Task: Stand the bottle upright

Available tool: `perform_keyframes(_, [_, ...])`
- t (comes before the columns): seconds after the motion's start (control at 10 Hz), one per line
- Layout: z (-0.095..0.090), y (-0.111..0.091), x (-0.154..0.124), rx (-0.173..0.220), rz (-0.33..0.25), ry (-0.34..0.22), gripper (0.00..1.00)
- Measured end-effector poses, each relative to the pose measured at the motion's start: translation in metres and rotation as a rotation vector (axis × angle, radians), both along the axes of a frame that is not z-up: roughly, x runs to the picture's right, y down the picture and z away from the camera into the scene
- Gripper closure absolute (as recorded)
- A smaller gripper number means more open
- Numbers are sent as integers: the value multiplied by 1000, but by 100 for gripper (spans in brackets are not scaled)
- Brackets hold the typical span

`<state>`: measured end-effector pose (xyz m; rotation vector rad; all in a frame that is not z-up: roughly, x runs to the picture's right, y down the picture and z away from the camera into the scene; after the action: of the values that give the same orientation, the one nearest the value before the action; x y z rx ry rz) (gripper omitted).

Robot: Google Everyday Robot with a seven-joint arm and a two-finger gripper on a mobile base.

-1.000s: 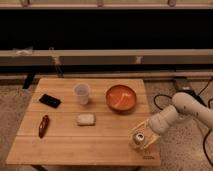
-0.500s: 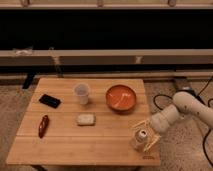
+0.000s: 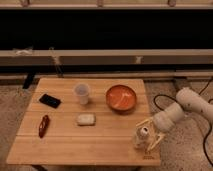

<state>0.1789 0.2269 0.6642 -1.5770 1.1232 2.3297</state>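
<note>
The bottle is small and clear with a white cap. It sits near the table's front right corner, tilted, with the cap facing up and toward the camera. My gripper reaches in from the right on the white arm. Its pale fingers stand on either side of the bottle and are partly open. The bottle's base is hidden behind the fingers, so I cannot tell whether it rests on the wood.
The wooden table also holds a translucent white cup, an orange bowl, a black phone, a slim dark-red object and a small white block. A dark wall with rails runs behind.
The gripper and the bottle have shifted slightly, and the bottle has tipped more upright, its white cap now higher. Everything else on the table stays put.
</note>
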Motion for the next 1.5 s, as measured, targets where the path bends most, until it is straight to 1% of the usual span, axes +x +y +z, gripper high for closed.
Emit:
perform_keyframes(0.5, [3, 2, 3, 5, 7, 13, 35])
perform_keyframes(0.6, [5, 2, 2, 14, 15, 15, 35])
perform_keyframes(0.8, [8, -1, 0, 54, 38, 19, 35])
perform_keyframes(1.0, [11, -5, -2, 84, 49, 26, 35])
perform_keyframes(1.5, [14, -7, 0, 121, 56, 26, 35])
